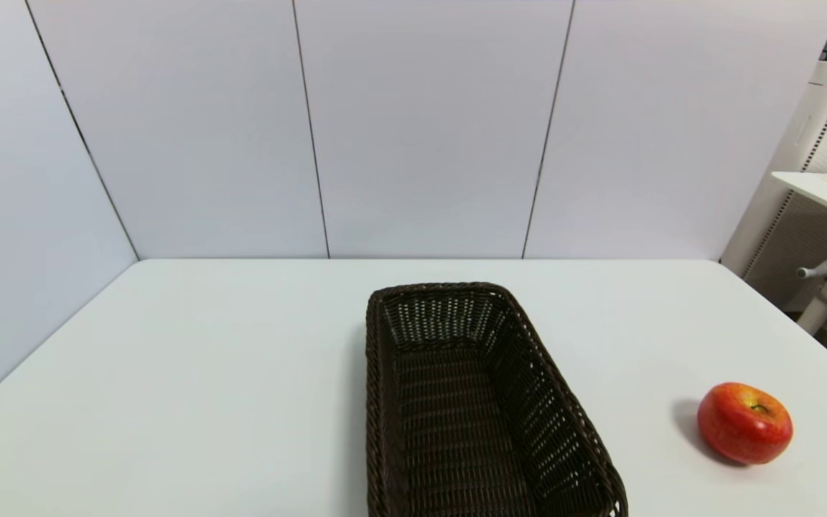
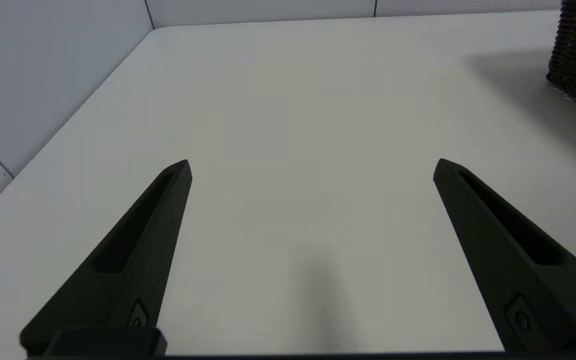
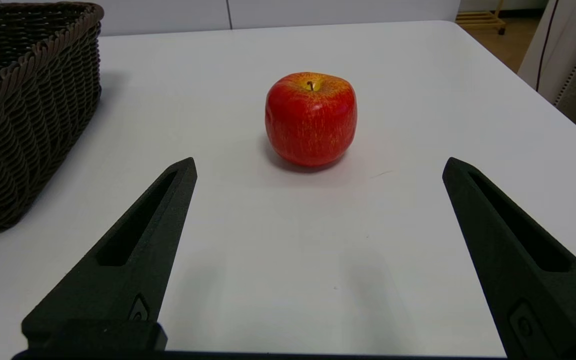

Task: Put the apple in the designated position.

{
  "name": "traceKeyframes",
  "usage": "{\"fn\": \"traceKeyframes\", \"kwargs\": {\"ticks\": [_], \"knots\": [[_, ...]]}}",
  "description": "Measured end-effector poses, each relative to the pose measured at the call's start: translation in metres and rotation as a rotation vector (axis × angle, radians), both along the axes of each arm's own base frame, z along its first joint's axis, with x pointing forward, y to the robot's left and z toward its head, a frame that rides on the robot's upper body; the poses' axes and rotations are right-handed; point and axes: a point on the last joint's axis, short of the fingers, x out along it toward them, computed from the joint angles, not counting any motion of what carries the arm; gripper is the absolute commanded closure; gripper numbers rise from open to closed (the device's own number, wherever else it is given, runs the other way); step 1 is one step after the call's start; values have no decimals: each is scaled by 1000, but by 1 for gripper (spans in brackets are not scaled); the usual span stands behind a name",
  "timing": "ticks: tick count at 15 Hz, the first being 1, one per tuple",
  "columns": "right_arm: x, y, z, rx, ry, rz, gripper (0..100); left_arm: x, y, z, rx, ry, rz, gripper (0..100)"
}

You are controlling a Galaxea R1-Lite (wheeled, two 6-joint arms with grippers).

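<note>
The right gripper (image 3: 319, 165) hangs low over the tabletop (image 3: 278, 260) with its two black fingers (image 3: 133, 250) spread wide, holding nothing and touching nothing; bare white surface lies between them. Just ahead of the fingertips, in line with the gap, sits the apple (image 3: 311, 118), upright on the tabletop with its short dark stem pointing up out of a yellow hollow, red skin streaked orange lower down. It is clear of both fingers. Off to one side of it stands the dark brown wicker basket (image 3: 23, 110), well apart from the apple, its braided rim catching a little light. The left gripper (image 2: 312, 162) is likewise spread wide and empty, low over plain tabletop on the far side of the basket, with only a corner of the weave showing near it. From the head view neither arm is visible: the basket runs lengthwise down the middle of the tabletop with nothing in it, and the apple rests to the robot's right, near the front edge.
</note>
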Motion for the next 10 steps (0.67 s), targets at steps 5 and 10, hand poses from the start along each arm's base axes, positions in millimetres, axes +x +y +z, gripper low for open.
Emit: {"fn": "traceKeyframes", "kwargs": {"ticks": [5,10], "knots": [[0,0,0,0,0,0,0,-1,0,-2,-62,-19,3,0],[0,0,0,0,0,0,0,-1,0,-2,-102,-19,13,0]]}}
